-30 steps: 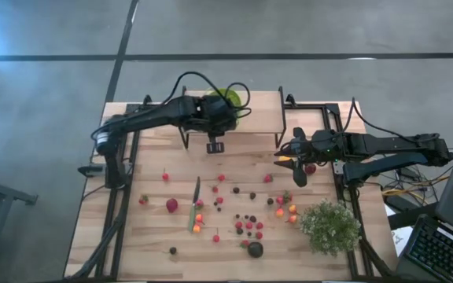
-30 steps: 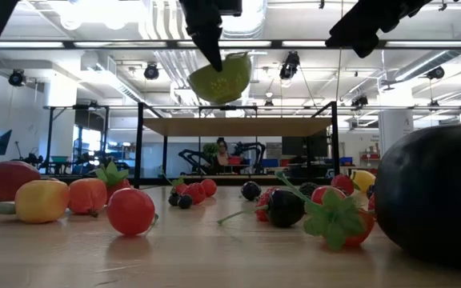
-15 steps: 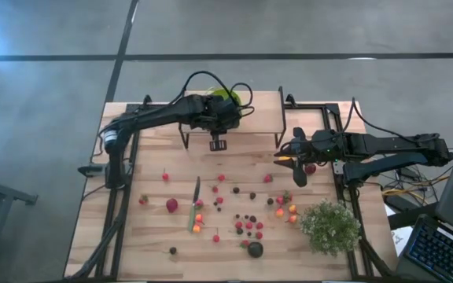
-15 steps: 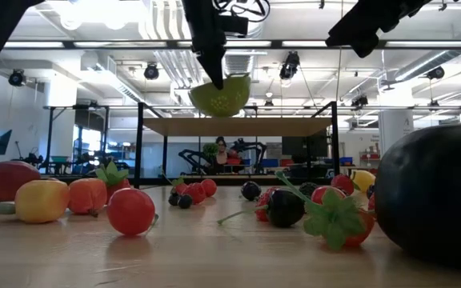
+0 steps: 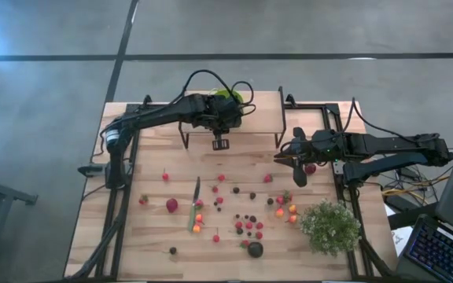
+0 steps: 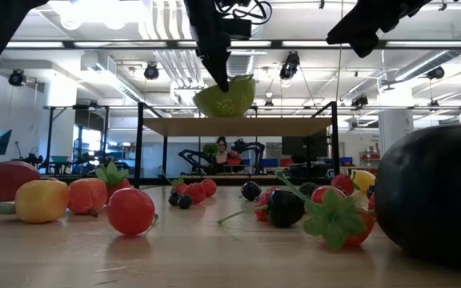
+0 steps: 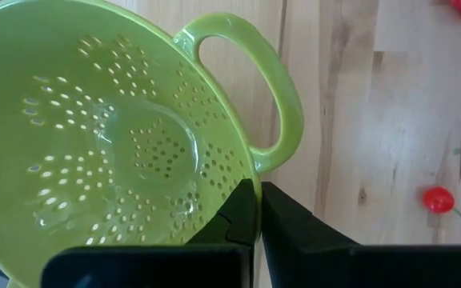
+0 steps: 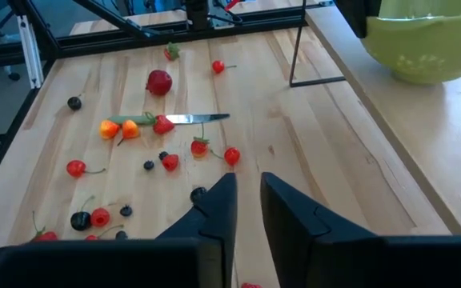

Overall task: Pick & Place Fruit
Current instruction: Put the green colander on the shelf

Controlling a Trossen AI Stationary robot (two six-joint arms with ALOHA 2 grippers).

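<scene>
The left gripper is clamped on the rim of a green colander, its jaws pinched tight with the rim between them, and holds it with its base on the wooden top of the metal rack at the far middle of the table. The right gripper hovers over the right side of the table, its jaws drawn narrow with nothing visible between them. The fruit lies scattered over the near half of the table, well apart from the colander, with a knife among it and a plant at the near right corner. To do this step well, the left arm would best keep the colander level and steady on the rack, within reach of the right arm, so pieces can be dropped in without rolling off. Compared with a second ago, the colander has been carried slightly farther back and right and lowered onto the rack, more level than before, and the right jaws have narrowed; the fruit has not moved.
</scene>
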